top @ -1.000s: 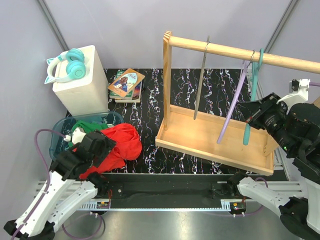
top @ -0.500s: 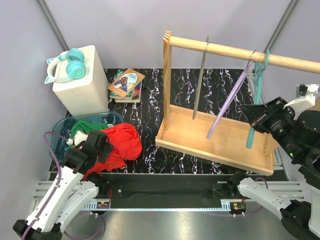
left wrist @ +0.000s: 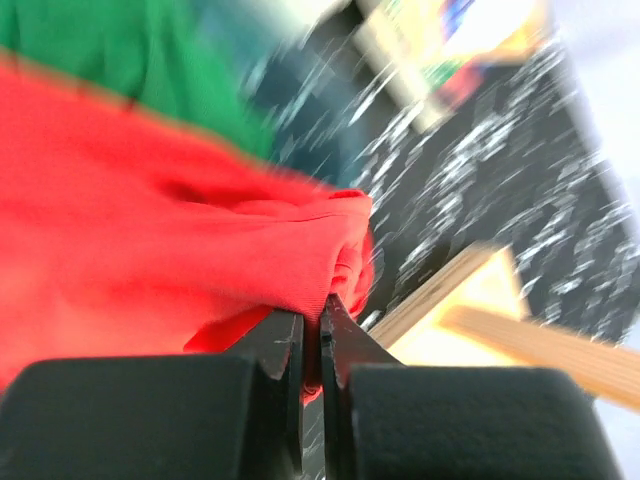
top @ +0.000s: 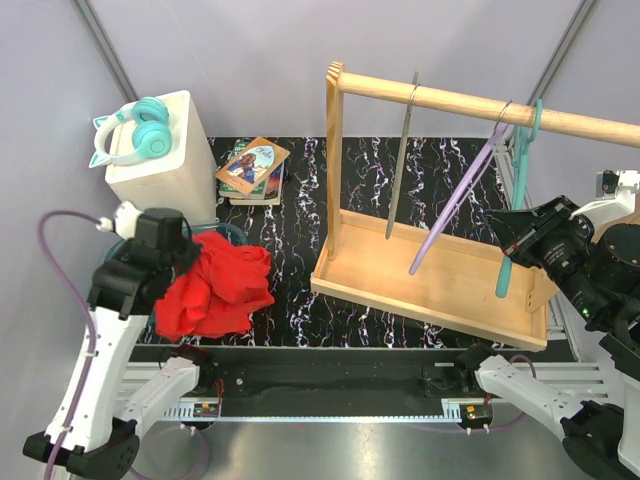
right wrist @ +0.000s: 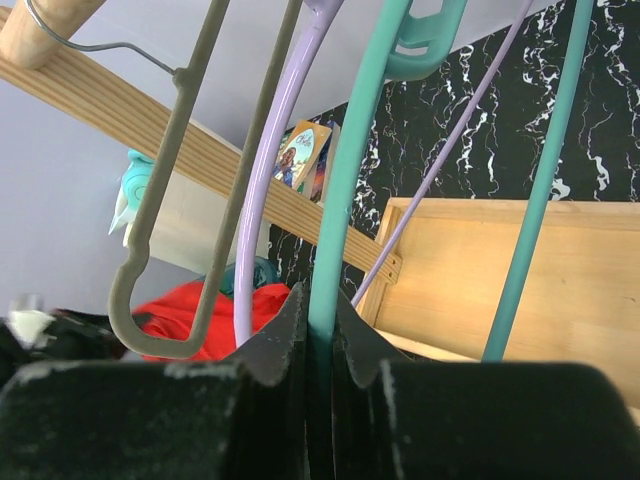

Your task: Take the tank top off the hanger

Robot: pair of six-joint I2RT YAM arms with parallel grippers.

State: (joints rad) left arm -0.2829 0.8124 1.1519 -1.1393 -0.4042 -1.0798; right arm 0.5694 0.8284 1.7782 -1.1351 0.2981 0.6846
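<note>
Red tank top (top: pixel 215 290) is pinched in the fully closed left gripper (left wrist: pixel 313 318) at the table's left edge by the blue bin (top: pixel 232 233), already off the hanger. Teal hanger (right wrist: pixel 345 190) is clamped by the right gripper (right wrist: pixel 318 300). Final step judged: garment to be lowered, both 2 grips released.

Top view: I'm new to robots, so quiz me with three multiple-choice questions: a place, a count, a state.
1. The teal headphones lie: A on the white box; B on the books; C in the wooden tray.
2. Count of hangers on the wooden rail: A one; B five; C three.
3. The left gripper is: A open; B shut on the red tank top; C shut on a hanger.
Answers: A, they rest on the box's top; C, grey, purple and teal hang there; B, red cloth is pinched between its closed fingers.
</note>
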